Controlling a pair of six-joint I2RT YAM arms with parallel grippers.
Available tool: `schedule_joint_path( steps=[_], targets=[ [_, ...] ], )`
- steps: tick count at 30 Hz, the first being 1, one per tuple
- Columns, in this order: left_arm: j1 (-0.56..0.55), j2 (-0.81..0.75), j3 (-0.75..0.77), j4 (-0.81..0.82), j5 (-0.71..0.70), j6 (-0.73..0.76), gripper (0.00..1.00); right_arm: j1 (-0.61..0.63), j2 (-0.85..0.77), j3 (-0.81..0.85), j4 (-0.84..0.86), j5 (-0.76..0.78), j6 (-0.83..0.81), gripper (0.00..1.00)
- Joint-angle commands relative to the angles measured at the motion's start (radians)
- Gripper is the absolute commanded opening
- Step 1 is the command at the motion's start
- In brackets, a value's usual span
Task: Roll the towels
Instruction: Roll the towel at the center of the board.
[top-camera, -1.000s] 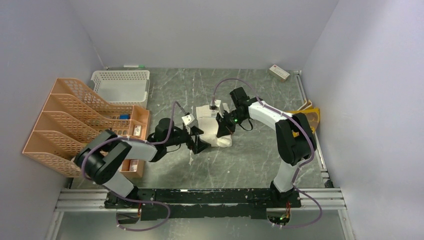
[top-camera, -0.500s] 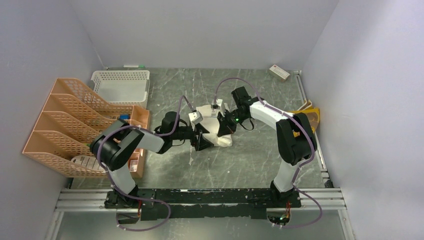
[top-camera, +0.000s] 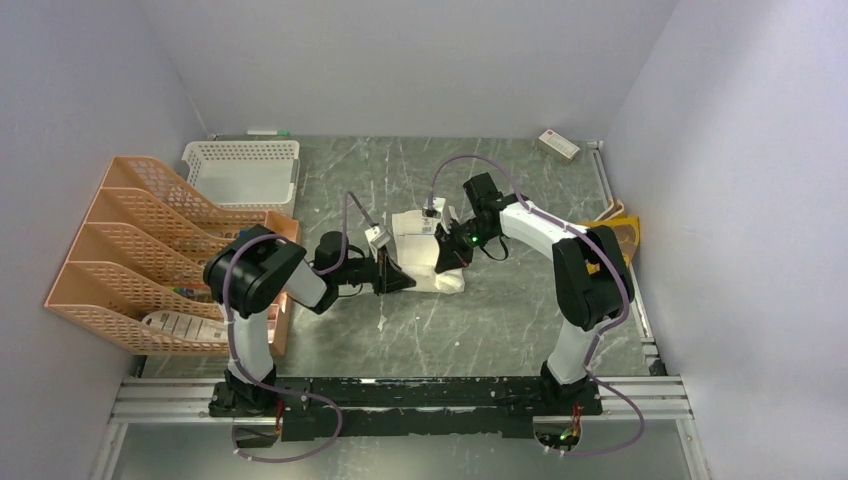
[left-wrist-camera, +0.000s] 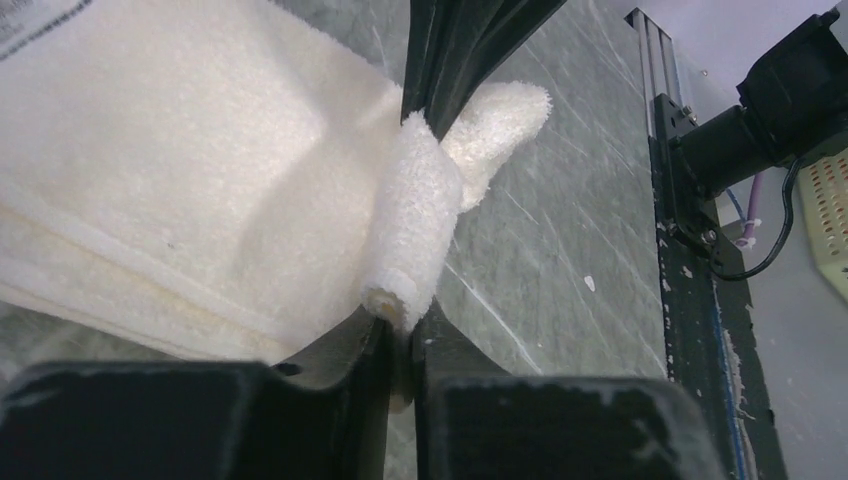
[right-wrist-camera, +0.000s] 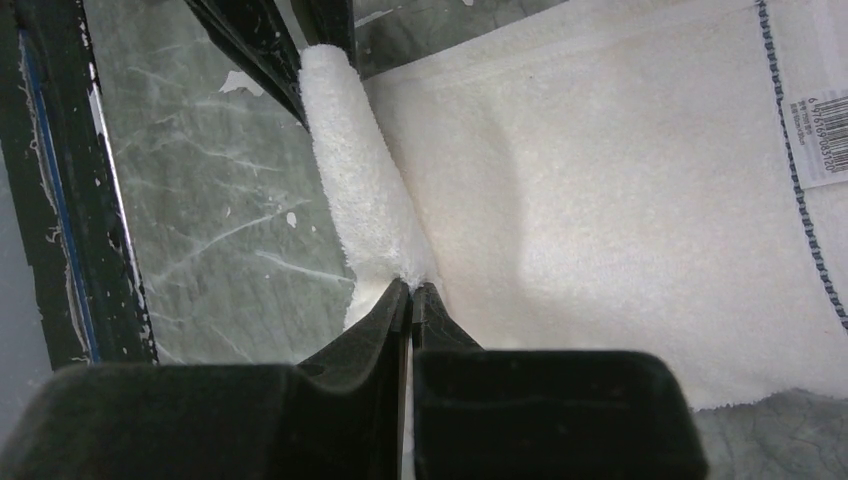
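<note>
The off-white towel (top-camera: 420, 240) lies flat mid-table, its near edge turned up into a thin roll (left-wrist-camera: 415, 230). My left gripper (left-wrist-camera: 400, 325) is shut on one end of that roll. The right gripper (right-wrist-camera: 411, 290) is shut on the other end, where the rolled edge (right-wrist-camera: 355, 170) meets the flat cloth. In the top view the left gripper (top-camera: 408, 282) and right gripper (top-camera: 446, 267) face each other along the towel's near edge. A mustard-yellow towel (top-camera: 614, 228) lies against the right wall, partly hidden by the right arm.
An orange file rack (top-camera: 150, 240) and a white basket (top-camera: 243, 170) stand at the left. A small white-and-red box (top-camera: 558, 146) sits at the back right corner. A barcode label (right-wrist-camera: 825, 140) is on the towel. The black frame rail (top-camera: 420, 395) runs along the near edge.
My left arm has swung in to the towel's near edge and its gripper has gone from open to shut on the end of the roll. The right arm has held still.
</note>
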Motion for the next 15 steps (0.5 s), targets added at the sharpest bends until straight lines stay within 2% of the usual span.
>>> schedule_joint_path(
  steps=[1, 2, 3, 4, 5, 8, 13, 15],
  targets=[
    [0.021, 0.037, -0.004, 0.236, 0.091, -0.113, 0.09, -0.008, -0.013, 0.016, 0.023, 0.033, 0.014, 0.00],
    [0.020, 0.042, -0.001, 0.249, 0.097, -0.124, 0.07, -0.009, -0.022, 0.009, 0.036, 0.059, 0.023, 0.12],
    [0.020, 0.049, 0.002, 0.256, 0.105, -0.136, 0.07, -0.009, -0.038, -0.005, 0.069, 0.090, 0.048, 0.31],
    [0.020, 0.054, 0.008, 0.260, 0.115, -0.149, 0.07, -0.009, -0.060, -0.023, 0.129, 0.130, 0.075, 0.81],
    [0.020, 0.060, 0.014, 0.262, 0.125, -0.163, 0.07, -0.009, -0.089, -0.042, 0.174, 0.169, 0.100, 0.98],
    [0.021, 0.066, 0.031, 0.216, 0.131, -0.188, 0.07, -0.009, -0.187, -0.095, 0.312, 0.292, 0.151, 1.00],
    [0.020, 0.031, 0.104, -0.117, 0.091, -0.136, 0.07, 0.016, -0.420, -0.275, 0.621, 0.617, 0.236, 1.00],
    [0.021, 0.021, 0.138, -0.249, 0.081, -0.112, 0.07, 0.041, -0.502, -0.330, 0.682, 0.676, 0.251, 1.00]
  ],
)
